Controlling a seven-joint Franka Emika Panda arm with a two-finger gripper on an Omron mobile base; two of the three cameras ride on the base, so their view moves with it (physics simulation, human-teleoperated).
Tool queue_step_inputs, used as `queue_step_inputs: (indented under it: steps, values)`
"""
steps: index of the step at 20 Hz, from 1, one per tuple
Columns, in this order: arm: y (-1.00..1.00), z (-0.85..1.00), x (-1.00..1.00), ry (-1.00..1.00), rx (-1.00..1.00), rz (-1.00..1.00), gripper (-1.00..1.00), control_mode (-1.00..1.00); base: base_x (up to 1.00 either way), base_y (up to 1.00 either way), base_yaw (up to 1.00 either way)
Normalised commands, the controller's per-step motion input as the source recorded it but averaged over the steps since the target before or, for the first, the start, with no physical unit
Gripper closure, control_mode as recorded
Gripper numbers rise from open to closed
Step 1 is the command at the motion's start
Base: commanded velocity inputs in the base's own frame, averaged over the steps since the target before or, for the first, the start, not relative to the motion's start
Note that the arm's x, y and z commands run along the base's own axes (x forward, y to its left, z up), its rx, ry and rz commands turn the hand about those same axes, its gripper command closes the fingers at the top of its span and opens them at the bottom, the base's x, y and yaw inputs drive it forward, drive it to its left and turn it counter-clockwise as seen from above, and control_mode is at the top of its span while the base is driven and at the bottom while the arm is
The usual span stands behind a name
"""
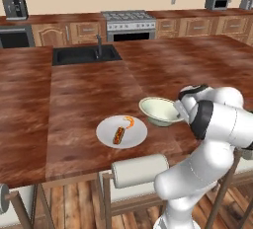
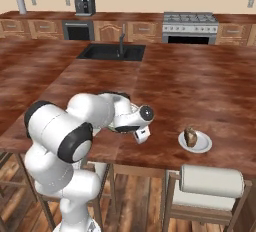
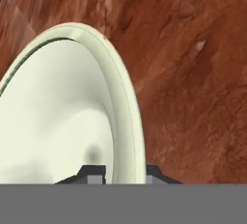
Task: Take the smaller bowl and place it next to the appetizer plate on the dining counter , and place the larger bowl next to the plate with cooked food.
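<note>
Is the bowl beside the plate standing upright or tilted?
Tilted: the gripper holds the bowl by its rim, cream inside showing, beside the plate.

No readable txt, labels, brands or nos. anywhere — appliances at the back wall too small/blurred to make out any markings.

The worktop [image 1: 89, 90] is a broad, glossy reddish-brown slab of wood grain; a black sink [image 1: 86, 54] with a tap [image 1: 99, 45] is set into its far side; near the front edge lies a white plate [image 1: 121, 132] with a long orange-brown piece of food, and just to its right is the bowl [image 1: 159, 111], close beside it; further along that edge rests a smaller plate [image 2: 195, 141] bearing a dark brown chunk, well apart from the others.
</note>
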Motion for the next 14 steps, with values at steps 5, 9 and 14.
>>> queue_step_inputs:
  steps: [5, 9, 14]
  values:
    - [0.05, 0.34, -0.11, -0.05, -0.01, 0.0, -1.0, -1.0, 0.0, 0.0, 0.0]
    - [0.01, 0.91, -0.28, -0.09, -0.05, 0.02, -1.0, -1.0, 0.0, 0.0, 0.0]
    - [0.0, 1.0, -0.25, 0.03, -0.04, 0.05, -1.0, -1.0, 0.0, 0.0, 0.0]
